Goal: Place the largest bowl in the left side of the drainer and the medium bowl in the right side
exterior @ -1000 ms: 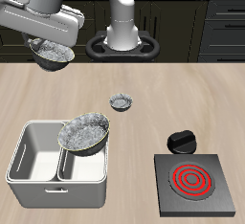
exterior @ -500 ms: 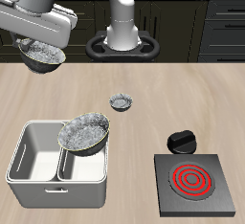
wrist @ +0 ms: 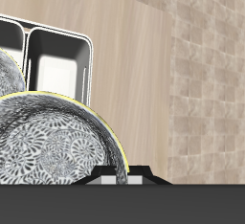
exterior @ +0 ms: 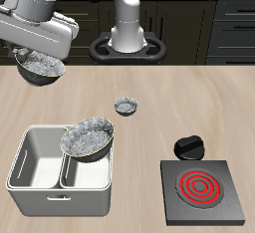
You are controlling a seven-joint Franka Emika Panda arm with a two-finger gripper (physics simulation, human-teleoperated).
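High above the table at the back, my gripper (exterior: 38, 52) is shut on the rim of the medium bowl (exterior: 40, 68), dark grey outside and mottled silver inside. In the wrist view the medium bowl (wrist: 53, 146) fills the foreground, with the drainer (wrist: 59, 38) beyond it. The largest bowl (exterior: 88, 139) lies tilted in the right side of the light grey drainer (exterior: 20, 165), leaning on the middle wall. The drainer's other compartment holds nothing.
A tiny matching bowl (exterior: 126, 106) sits mid-table behind the drainer. A black stove plate with a red coil (exterior: 203, 189) lies near the front edge, with a black knob-like object (exterior: 188, 146) just behind it.
My gripper has carried the medium bowl sideways, away from the robot's base, and slightly lower. Nothing else has moved.
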